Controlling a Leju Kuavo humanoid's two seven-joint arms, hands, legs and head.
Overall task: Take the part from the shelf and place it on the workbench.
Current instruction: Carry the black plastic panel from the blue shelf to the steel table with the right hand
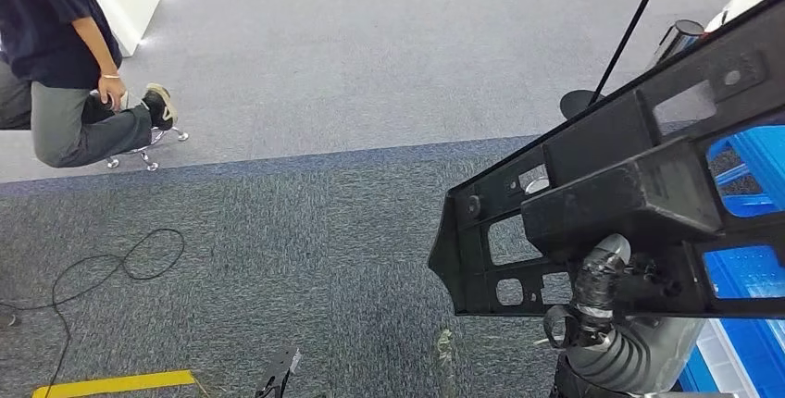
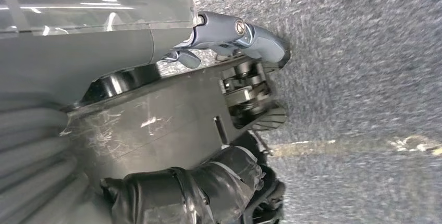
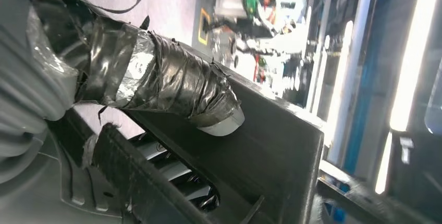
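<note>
You have the part (image 1: 592, 204) off the shelf and in the air: in the head view it is a long black plastic frame with cut-out windows, held up on the robot's right side above the grey carpet (image 1: 324, 93), with floor and, at its right end, blue crates under it. The right hand (image 1: 597, 282) grips it from below; its taped thumb (image 3: 172, 83) lies pressed across the black face in the right wrist view, and darker fingers (image 3: 172, 169) show through a slot from behind, so the hold looks like a clamp on the frame's wall. The left hand (image 2: 229, 99) is down by the robot's side over the carpet; its grey thumb (image 2: 245, 31) sticks out and a dark, scratched plate lies along the palm, but you cannot tell from that view whether the fingers are curled, spread or on anything. Blue crates (image 1: 750, 185) show through the part's windows at the right edge, which may be the shelf side, though that is a guess. No workbench is in any view, so judge the task as roughly half done: the pick is made, the carry and the set-down remain. A person (image 1: 65, 65) sits on a chair at the far left, well apart from the part, and a black cable (image 1: 102, 273) loops on the floor near a yellow tape strip (image 1: 116, 383). Mind both as you turn and walk, since the long frame will swing wide.
</note>
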